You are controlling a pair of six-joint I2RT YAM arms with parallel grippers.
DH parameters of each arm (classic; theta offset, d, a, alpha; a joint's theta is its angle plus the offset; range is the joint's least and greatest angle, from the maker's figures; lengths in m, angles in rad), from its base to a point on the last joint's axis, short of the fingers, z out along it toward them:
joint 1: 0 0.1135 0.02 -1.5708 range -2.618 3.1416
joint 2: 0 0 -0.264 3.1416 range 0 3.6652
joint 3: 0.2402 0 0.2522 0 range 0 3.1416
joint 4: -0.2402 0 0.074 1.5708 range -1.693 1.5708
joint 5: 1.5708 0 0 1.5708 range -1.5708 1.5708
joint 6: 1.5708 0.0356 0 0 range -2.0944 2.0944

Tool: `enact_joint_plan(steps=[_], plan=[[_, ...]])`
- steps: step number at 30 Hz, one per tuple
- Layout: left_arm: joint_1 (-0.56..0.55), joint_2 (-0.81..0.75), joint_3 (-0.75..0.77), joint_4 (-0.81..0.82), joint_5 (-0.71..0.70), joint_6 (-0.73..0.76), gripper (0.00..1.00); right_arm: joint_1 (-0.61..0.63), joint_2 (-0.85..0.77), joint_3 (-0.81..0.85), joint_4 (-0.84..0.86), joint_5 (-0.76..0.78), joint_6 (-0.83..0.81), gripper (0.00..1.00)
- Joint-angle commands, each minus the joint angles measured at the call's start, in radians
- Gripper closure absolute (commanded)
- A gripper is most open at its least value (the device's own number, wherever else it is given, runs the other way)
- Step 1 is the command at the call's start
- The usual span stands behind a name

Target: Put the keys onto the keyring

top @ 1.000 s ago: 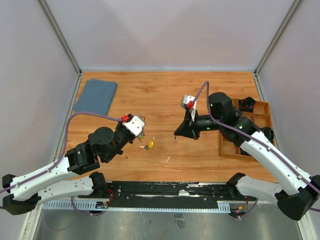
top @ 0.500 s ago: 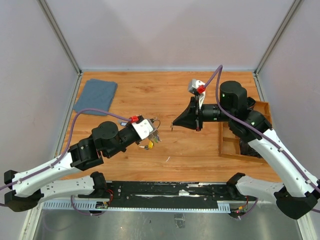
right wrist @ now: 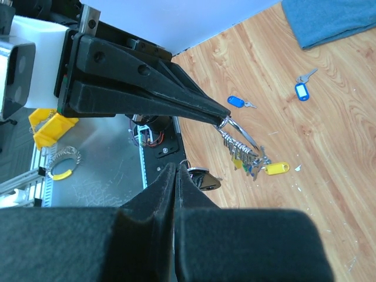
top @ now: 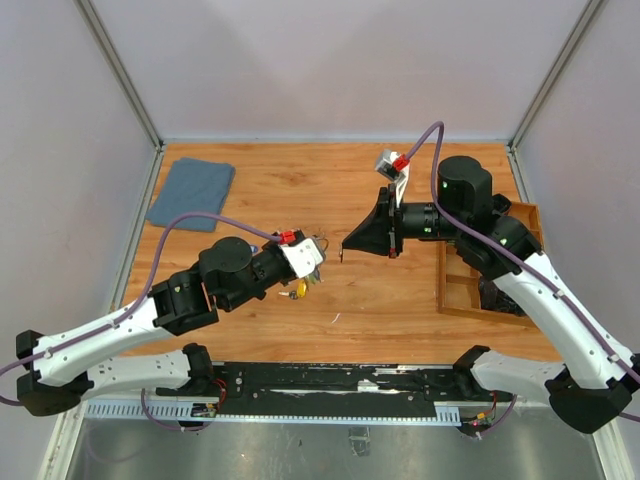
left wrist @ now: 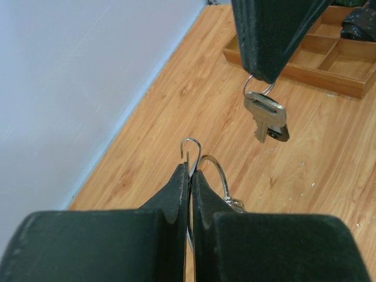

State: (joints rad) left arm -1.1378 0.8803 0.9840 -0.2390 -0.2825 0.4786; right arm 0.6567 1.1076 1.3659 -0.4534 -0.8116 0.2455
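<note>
Nearest to the arm bases, our left gripper point(left wrist: 191, 173) is raised over the tabletop point(top: 330, 190), and its fingers are pressed together on the wire of the keyring point(right wrist: 242, 133). A bunch of keys point(right wrist: 245, 160) hangs from the ring under it, and a yellow tag lies on the tabletop below. Just beyond, tip facing tip but not touching, our right gripper point(right wrist: 175, 171) is clamped on the small loop of a silver key point(left wrist: 265, 114), which hangs free near the open end of the keyring. On the tabletop further back lie a blue-tagged key point(right wrist: 235, 101) and another blue-tagged key point(right wrist: 302, 91). The wooden tray point(left wrist: 305, 56) stands at the right side, and the blue cloth point(top: 192, 190) lies in the far left corner.
</note>
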Motion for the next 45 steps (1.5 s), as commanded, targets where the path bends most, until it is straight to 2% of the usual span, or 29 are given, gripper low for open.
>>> enact_joint_plan(steps=[1,4,11,18,36,41,45], plan=[[-0.023,0.000,0.041,0.075,-0.030,0.031,0.99,-0.016,0.010,0.012,0.061,-0.018,0.082,0.99],[-0.045,0.008,0.034,0.094,-0.049,0.037,1.00,-0.007,0.025,0.003,0.121,-0.020,0.152,0.99],[-0.084,0.014,0.012,0.146,-0.114,0.082,0.99,0.012,0.073,0.037,0.088,0.045,0.220,0.99],[-0.127,0.001,-0.045,0.243,-0.245,0.170,0.99,0.012,0.072,0.051,0.074,0.057,0.240,0.99],[-0.149,0.013,-0.061,0.279,-0.281,0.218,0.99,0.019,0.118,0.131,0.027,0.145,0.382,0.99],[-0.175,0.030,-0.081,0.330,-0.355,0.270,0.99,0.020,0.119,0.137,0.010,0.172,0.367,0.99],[-0.222,0.041,-0.135,0.441,-0.477,0.371,0.99,0.020,0.097,0.154,-0.054,0.268,0.277,0.99]])
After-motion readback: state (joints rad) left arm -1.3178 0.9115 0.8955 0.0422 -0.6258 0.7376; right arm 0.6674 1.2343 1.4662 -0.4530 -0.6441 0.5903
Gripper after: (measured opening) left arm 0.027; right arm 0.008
